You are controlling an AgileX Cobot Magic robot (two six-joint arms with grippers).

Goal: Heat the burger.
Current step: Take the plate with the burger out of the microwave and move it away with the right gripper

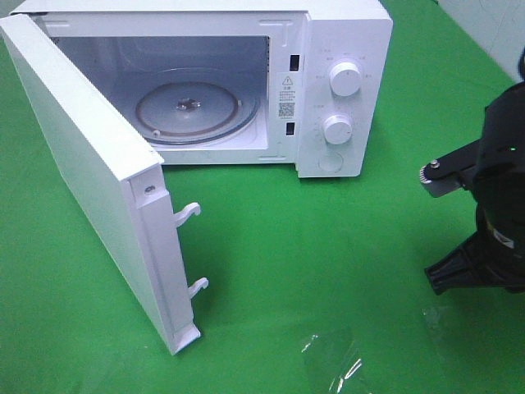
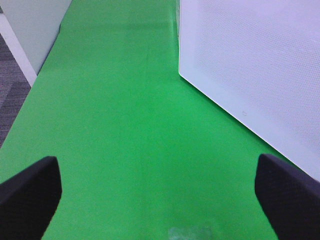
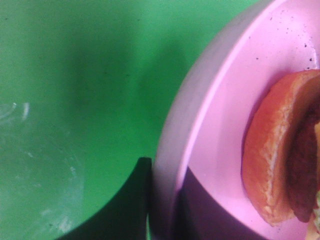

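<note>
Plate [image 3: 220, 125]: pink, speckled, fills the right part of the right wrist view; its rim sits between the right gripper's fingers [image 3: 125, 210], one dark finger outside the rim, the other a dark shape over the inner surface.
Burger [image 3: 280, 150]: on the plate, brown-orange bun cut off by the frame edge, dark patty layer visible; not seen in the high view.
Right gripper [image 3: 165, 210]: fingers narrowed on the plate rim, holding it.
Right arm [image 1: 492, 213]: black, at the right edge of the high view, above the green bench [image 1: 328, 246]; plate hidden from this view.
Left gripper [image 2: 160, 192]: fingers [image 2: 30, 195] spread wide, nothing between them, hovering over bare bench beside the door's outer face.
Microwave [image 1: 344, 90]: white, at the back of the bench, two round knobs on its front panel.
Door [image 1: 90, 172]: swung fully open toward the left, latch hooks showing on its edge.
Turntable [image 1: 189, 107]: glass, bare inside the cavity.
Plastic film [image 1: 336, 361]: clear, crumpled, lying on the bench near the front edge.
</note>
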